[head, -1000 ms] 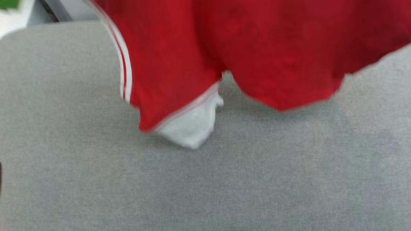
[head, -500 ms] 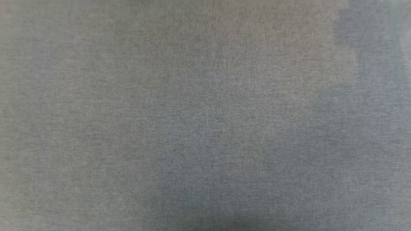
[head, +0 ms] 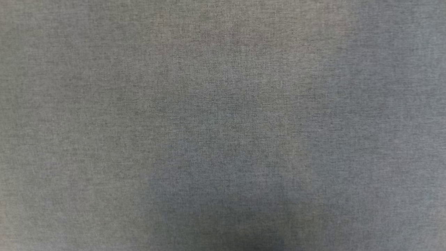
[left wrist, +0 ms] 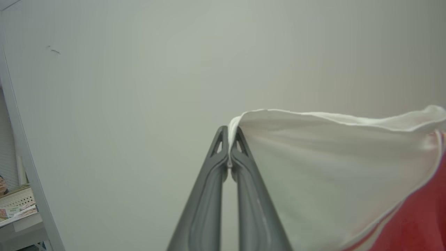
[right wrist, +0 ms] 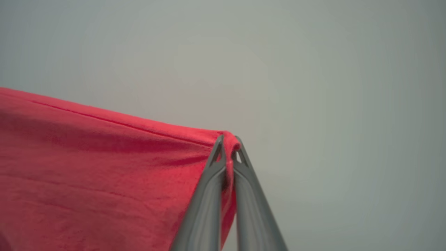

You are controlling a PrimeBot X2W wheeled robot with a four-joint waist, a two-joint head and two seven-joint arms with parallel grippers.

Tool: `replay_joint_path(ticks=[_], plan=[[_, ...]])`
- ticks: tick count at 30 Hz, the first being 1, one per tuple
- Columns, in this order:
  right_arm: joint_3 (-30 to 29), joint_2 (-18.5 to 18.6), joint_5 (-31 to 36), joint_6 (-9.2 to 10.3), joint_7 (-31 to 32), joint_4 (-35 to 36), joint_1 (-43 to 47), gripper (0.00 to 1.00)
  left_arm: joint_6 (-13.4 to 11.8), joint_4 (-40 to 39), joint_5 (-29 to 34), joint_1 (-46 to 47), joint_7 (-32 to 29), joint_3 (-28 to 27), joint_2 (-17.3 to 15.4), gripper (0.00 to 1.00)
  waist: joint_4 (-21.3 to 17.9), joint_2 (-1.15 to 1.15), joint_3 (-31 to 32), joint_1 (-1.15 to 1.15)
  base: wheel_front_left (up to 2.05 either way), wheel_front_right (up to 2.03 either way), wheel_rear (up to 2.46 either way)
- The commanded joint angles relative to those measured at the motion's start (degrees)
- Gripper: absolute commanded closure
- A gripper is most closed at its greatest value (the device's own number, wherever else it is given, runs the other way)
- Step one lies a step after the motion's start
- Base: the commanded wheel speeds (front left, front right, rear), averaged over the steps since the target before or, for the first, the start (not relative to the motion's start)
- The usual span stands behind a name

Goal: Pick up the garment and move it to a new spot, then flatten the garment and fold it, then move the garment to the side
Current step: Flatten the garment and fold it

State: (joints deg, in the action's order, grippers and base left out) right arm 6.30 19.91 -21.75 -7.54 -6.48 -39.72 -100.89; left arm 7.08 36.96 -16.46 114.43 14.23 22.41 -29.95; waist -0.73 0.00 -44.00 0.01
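L gripper (left wrist: 229, 139) clamping tight on garment (left wrist: 331, 167) white sleeve edge, cloth trailing off to view's right. R gripper (right wrist: 229, 144) pinching red hem, fabric spreading to view's left.

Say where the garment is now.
Both hands hold the garment: in the left wrist view the left hand pinches its white sleeve, in the right wrist view the right hand pinches red cloth.

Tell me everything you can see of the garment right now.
The garment is a soft, knit-looking red jersey with a white sleeve bordered by red-and-white trim. It is held up off the surface by both hands. The left hand is shut on the white sleeve's hemmed edge, and the right hand is shut on a red hemmed edge. The cloth runs fairly taut from each grip, with slight wrinkles.
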Motion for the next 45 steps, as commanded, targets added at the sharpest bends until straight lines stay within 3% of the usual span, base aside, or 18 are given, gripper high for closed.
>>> replay_joint_path(ticks=[1, 6, 14, 26, 35, 45], plan=[[0.63, -0.04, 0.42, 0.05, -1.04, -1.15, 0.00, 1.00, -0.14, 0.58, -0.30, -0.82, 0.58, -0.07, 0.41, 1.00, 0.63, 0.00, -0.47, -0.01, 0.00, 0.00, 0.00], [3.16, 0.64, -1.37, 0.05, -3.73, -4.00, 2.81, 1.00, 0.16, -1.01, -3.08, -8.67, 0.73, -0.66, 2.66, 1.00, 1.97, 0.00, -0.11, -0.01, 0.00, 0.00, 0.00], [9.92, 3.13, -5.48, 0.05, -5.96, -6.03, 12.66, 1.00, 0.32, -5.64, -7.10, -28.53, 0.75, -1.70, 6.60, 1.00, 3.78, 0.00, 3.63, -0.01, 0.00, 0.00, 0.00], [17.91, 7.10, -14.19, 0.05, -7.51, -3.95, 32.87, 1.00, 0.34, -11.98, -8.87, -56.63, 0.76, -2.62, 10.75, 1.00, 5.15, 0.00, 15.19, -0.01, 0.00, 0.00, 0.00], [23.30, 9.16, -21.09, 0.05, -7.04, -1.72, 49.28, 1.00, 0.38, -10.91, -11.27, -73.53, 0.54, 0.57, 9.88, 1.00, 5.17, 0.00, 23.81, -0.01, 0.00, 0.00, 0.00], [29.45, 10.84, -27.15, 0.05, -5.78, -0.15, 61.39, 1.00, 0.40, -10.75, -16.97, -88.90, -2.19, 5.71, 5.27, 1.00, 5.37, 0.00, 31.41, -0.01, 0.00, 0.00, 0.00]])
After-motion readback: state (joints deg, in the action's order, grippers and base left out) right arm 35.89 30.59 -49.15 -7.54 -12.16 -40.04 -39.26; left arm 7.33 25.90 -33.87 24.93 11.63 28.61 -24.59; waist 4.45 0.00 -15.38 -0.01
